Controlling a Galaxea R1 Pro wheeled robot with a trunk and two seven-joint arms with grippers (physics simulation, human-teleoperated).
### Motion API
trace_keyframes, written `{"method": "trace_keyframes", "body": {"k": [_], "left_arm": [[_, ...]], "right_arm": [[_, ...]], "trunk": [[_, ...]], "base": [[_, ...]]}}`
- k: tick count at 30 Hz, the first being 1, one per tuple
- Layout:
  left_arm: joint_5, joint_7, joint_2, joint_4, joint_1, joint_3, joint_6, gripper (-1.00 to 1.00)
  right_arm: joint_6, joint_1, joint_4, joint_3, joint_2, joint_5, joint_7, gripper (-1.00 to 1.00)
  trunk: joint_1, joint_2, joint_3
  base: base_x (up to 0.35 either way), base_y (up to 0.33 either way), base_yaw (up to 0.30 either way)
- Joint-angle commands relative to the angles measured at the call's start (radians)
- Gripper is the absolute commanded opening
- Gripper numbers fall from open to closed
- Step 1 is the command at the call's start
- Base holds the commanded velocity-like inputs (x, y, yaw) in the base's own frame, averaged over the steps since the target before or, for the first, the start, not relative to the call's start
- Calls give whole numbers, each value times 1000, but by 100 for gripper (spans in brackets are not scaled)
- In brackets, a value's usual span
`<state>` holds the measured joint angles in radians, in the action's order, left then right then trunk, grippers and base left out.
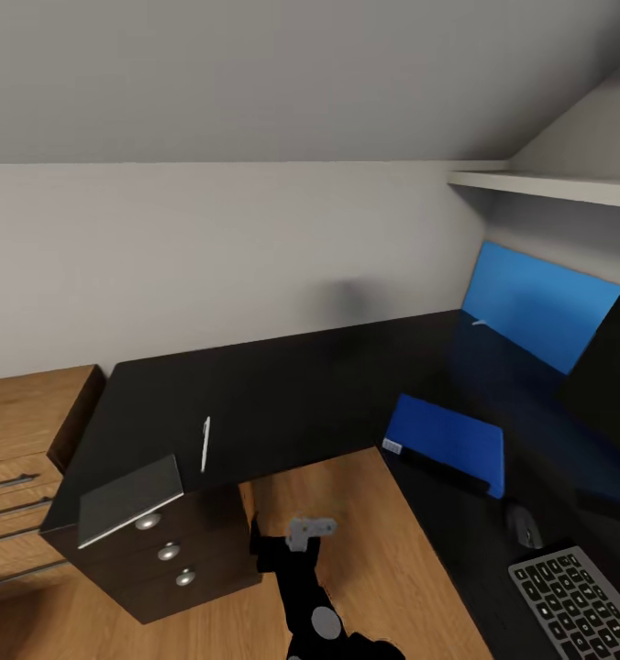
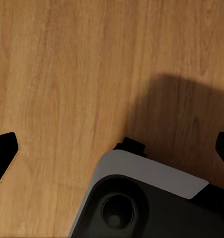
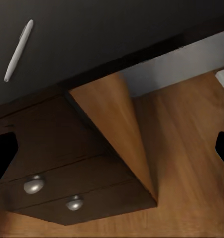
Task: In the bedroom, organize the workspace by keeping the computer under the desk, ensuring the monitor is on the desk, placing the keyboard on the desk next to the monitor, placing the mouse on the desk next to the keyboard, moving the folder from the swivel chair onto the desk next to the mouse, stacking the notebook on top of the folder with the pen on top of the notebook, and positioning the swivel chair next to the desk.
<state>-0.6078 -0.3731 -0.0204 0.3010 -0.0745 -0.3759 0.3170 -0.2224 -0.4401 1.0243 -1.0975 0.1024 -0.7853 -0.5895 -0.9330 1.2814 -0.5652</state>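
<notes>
Both pincers hang low over the wooden floor [image 2: 52, 74], jaws spread and holding nothing: the left pincer [image 2: 112, 148] looks down on bare boards and the robot's own base, while the right pincer [image 3: 112, 148] faces the drawer unit [image 1: 168, 550] under the worktop [image 1: 282, 394].

Up and ahead of the right pincer lies one pen [image 1: 205, 444], and beside it one notebook [image 1: 131, 500] overhangs the worktop's corner. Off to its far side rest one blue folder [image 1: 448, 442], one mouse [image 1: 523, 529], one keyboard [image 1: 581, 600] and one monitor [image 1: 608, 376]. Three knobs show on the drawers.

The risks, as a judgement: a rising arm could clip the worktop's edge or nudge the overhanging notebook off, and the slim pen may roll or slip from a careless pinch.
</notes>
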Motion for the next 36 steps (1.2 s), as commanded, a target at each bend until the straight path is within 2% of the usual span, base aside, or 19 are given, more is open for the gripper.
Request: {"method": "trace_keyframes", "body": {"k": [1, 7, 18, 24, 25, 29, 32, 36], "left_arm": [[-7, -6, 0, 0, -1, -9, 4, 100], [-7, -6, 1, 0, -1, -7, 4, 100], [-7, -6, 2, 1, -1, -6, 4, 100], [-6, -7, 1, 1, -1, -7, 4, 100], [-6, -7, 1, 1, -1, -7, 4, 100], [-6, -7, 1, 1, -1, -7, 4, 100], [-5, -6, 0, 1, -1, -8, 5, 100], [-4, -6, -2, 2, -1, -6, 8, 100]], "right_arm": [[-9, -2, -12, -15, 0, -9, -9, 100], [-21, -1, -108, -54, -3, -14, -26, 100], [-26, 9, -263, -67, -4, -17, -23, 100], [-37, 17, -343, -69, -2, -19, -20, 100], [-101, 20, -448, -70, 6, -20, -17, 100], [-268, 22, -636, -70, 26, -21, -12, 100], [-351, 23, -725, -68, 48, -21, -5, 100], [-370, 23, -750, -65, 60, -23, 62, 100]], "trunk": [[0, 1, -1], [0, 1, -1], [0, 1, -1], [0, 1, -1], [0, 1, -1], [0, 1, -1], [0, 1, -2], [0, 1, -3]], "base": [[0, 246, 0], [0, 283, 0], [0, 300, 0], [0, 105, 3], [0, 29, 126], [0, 14, 203], [0, 4, 258], [0, 1, 275]]}}
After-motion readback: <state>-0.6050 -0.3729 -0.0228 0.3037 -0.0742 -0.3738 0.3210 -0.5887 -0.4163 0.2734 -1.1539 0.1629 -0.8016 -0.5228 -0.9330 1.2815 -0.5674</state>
